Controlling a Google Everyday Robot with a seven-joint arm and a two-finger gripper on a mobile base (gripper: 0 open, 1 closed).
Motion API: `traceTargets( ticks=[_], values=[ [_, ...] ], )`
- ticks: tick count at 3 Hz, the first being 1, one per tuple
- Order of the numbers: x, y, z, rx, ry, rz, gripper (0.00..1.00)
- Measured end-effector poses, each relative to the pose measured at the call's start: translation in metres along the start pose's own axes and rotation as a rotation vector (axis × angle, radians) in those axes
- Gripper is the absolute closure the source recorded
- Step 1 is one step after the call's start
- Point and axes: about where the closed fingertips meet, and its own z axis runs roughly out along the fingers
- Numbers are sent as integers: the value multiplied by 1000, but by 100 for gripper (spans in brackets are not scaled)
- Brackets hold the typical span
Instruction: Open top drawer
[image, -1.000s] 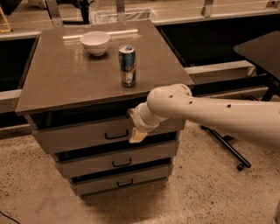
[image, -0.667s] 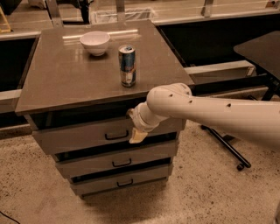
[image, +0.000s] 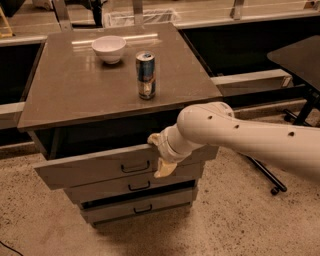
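Note:
The top drawer (image: 90, 172) is the widest grey-brown front under the cabinet top, with a small black loop handle (image: 135, 167) at its centre. It stands pulled out, with a dark gap between its top edge and the tabletop. My gripper (image: 159, 156), cream-coloured at the end of the white arm (image: 240, 137), is against the drawer front just right of the handle, at the panel's upper edge.
A white bowl (image: 109, 48) and a drink can (image: 145, 75) stand on the cabinet top (image: 75, 95). Two narrower drawers (image: 135, 200) sit below. A dark table and a chair base (image: 272, 187) are at the right, and shelving runs behind.
The top drawer has slid out toward the camera, opening a dark gap under the tabletop. My gripper moved outward with its front.

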Motion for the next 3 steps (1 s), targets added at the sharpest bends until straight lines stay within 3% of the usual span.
traceTargets(
  ticks=[2,3],
  values=[
    [-20,46,-23,-134,-20,-101,32],
    [-16,24,-40,-105,-31,-76,29]
  ],
)
